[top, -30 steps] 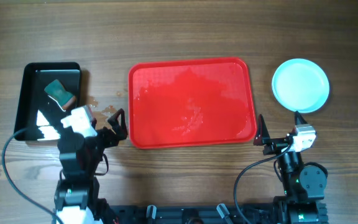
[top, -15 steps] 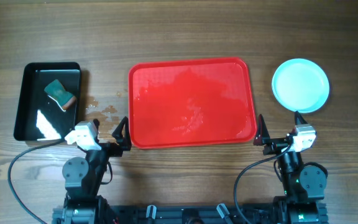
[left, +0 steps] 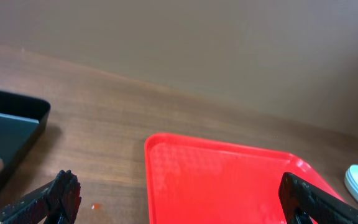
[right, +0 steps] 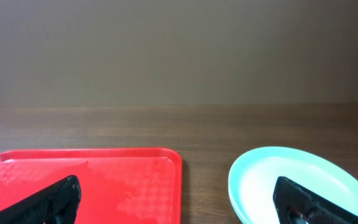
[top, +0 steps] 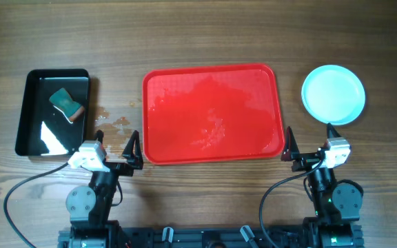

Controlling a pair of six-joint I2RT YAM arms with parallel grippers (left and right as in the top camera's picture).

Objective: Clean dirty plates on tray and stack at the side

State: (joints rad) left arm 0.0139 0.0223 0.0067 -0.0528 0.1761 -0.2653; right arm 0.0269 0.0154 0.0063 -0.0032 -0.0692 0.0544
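Plates (top: 333, 94) are what we are here for, and neither arm holds one. The left fingers (top: 135, 143) stand wide apart over bare bench (top: 198, 34) at the near left corner of the tray (top: 212, 74), gripping nothing. Their wrist view shows only the two dark tips at the bottom edge, with the tray between them. The right fingers (top: 287, 141) are spread just as wide and just as empty, well above the near right corner of the tray. One tip is beside the tray's rim and the other is just short of the pale blue pile. Moving outward, the red tray carries no plate at all, and all we see on it is a wet-looking sheen across the middle. The plates sit on the bench to the right of the tray, apart from its rim, and from above they read as a single round disc. The right wrist view hints at more than one rim, but we cannot count how many lie in the pile. The top face looks pale and clean, with no orange smear that we can make out. Off to the left, a black bin (top: 25, 110) holds a green sponge (top: 66, 103), and a few droplets (top: 112, 122) lie on the bench between the bin and the tray. We judge the job to be at or very near its end, with the tray emptied and the plates gathered at the side. Nothing we can see is left to wash or move.
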